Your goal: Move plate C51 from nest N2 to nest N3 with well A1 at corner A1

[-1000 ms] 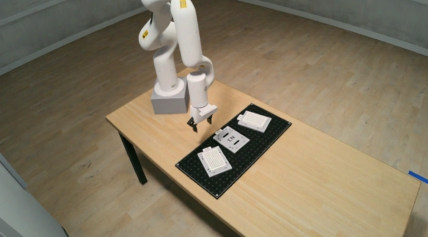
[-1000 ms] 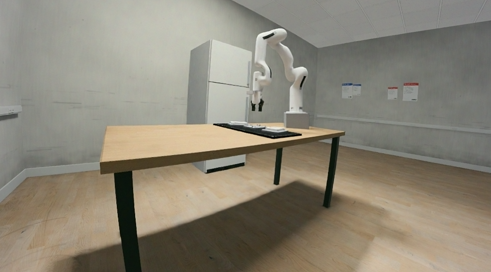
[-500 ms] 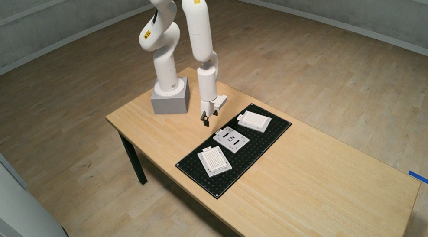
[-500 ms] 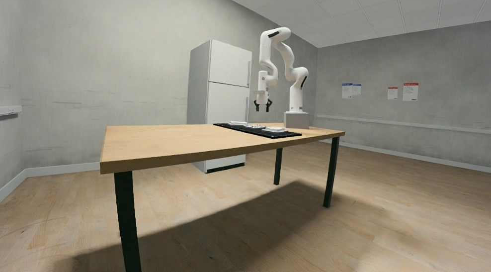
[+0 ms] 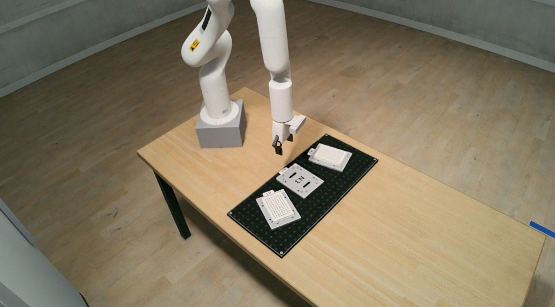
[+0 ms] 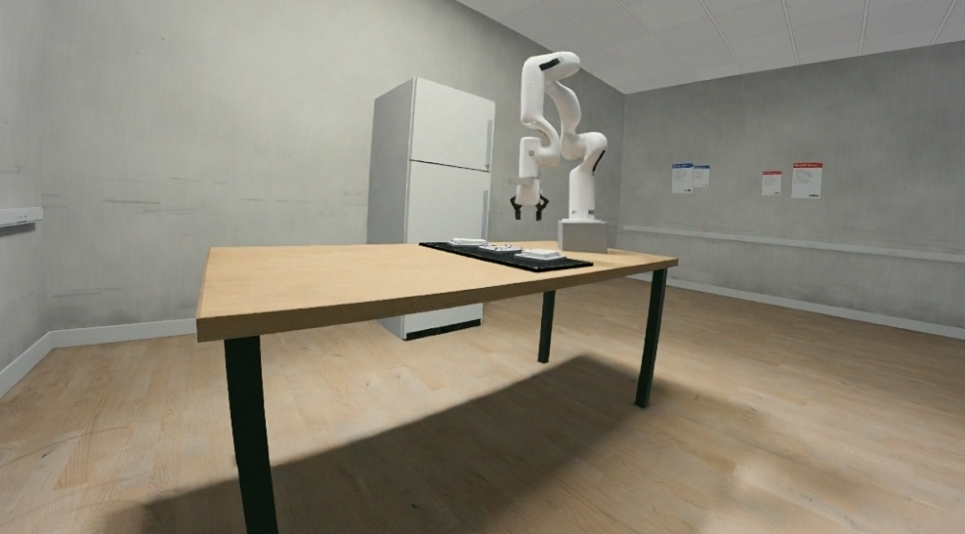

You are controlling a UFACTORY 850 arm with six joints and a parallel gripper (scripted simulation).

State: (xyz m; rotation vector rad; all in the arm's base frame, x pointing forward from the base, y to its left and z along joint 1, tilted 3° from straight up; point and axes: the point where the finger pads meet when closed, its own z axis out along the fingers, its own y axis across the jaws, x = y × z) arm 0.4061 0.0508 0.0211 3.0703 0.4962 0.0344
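Observation:
A black deck [image 5: 303,193] on the wooden table carries three grey nests in a row. The middle nest [image 5: 300,180] is marked N3 and is empty. A white well plate [image 5: 278,207] lies on the near nest, and another white well plate [image 5: 330,155] lies on the far nest. The plate labels and the small nest signs are too small to read. My gripper [image 5: 282,146] is open and empty. It hangs above the bare table just left of the deck, between the N3 nest and the far plate. In the exterior view my gripper [image 6: 526,208] hangs well above the deck [image 6: 505,254].
The robot base [image 5: 221,123] stands on a grey block at the table's back left. A white fridge [image 6: 434,204] stands behind the table by the wall. The deck lies near the table's left half.

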